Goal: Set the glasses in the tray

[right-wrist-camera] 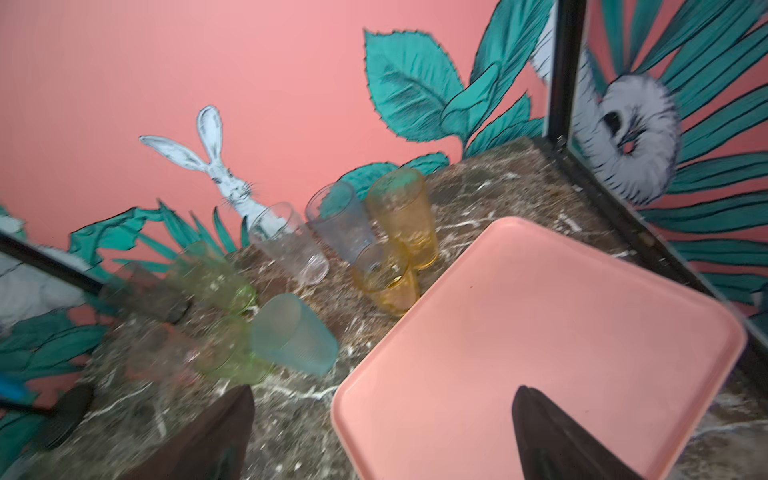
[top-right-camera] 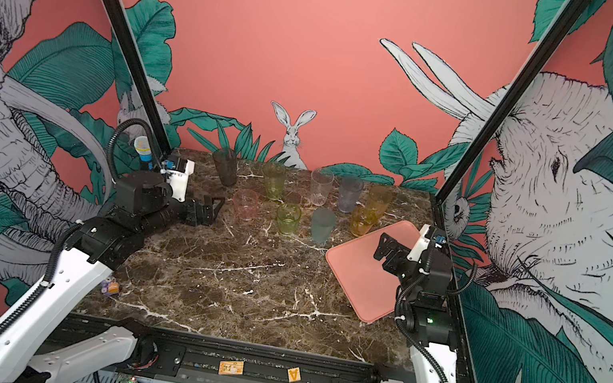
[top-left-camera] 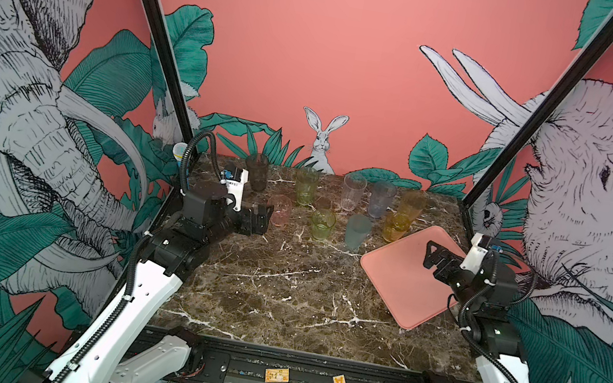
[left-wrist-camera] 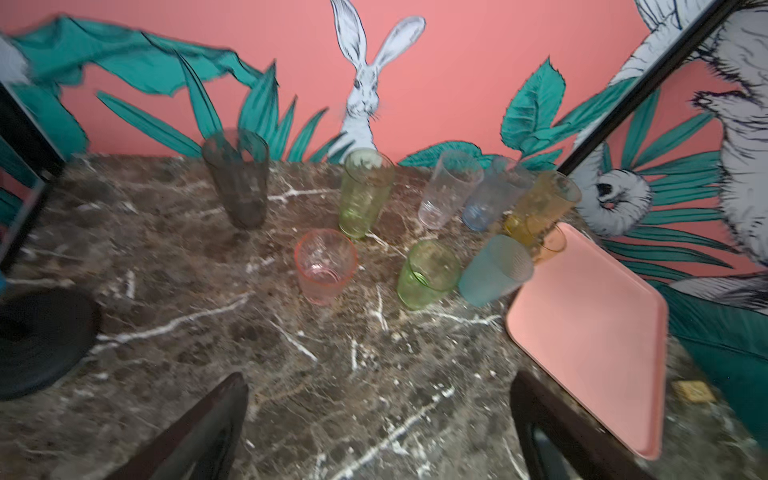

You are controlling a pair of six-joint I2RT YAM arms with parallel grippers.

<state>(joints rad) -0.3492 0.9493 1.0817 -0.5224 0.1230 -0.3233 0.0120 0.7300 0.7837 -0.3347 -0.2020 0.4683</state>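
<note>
Tray (top-left-camera: pixel 393 291) lies empty at three o'clock on the marble table (top-left-camera: pixel 278 301), the right gripper (top-left-camera: pixel 429 255) above it, jaws spread wide, holding nothing. At nine o'clock the left gripper (top-left-camera: pixel 264 219), equally wide and empty, hovers high above the table, well short of the pink glass (top-left-camera: pixel 279 210). All nine glasses (top-left-camera: pixel 322 224) crowd toward twelve o'clock; reaching the back row could topple front ones, since gaps look tight.
</note>
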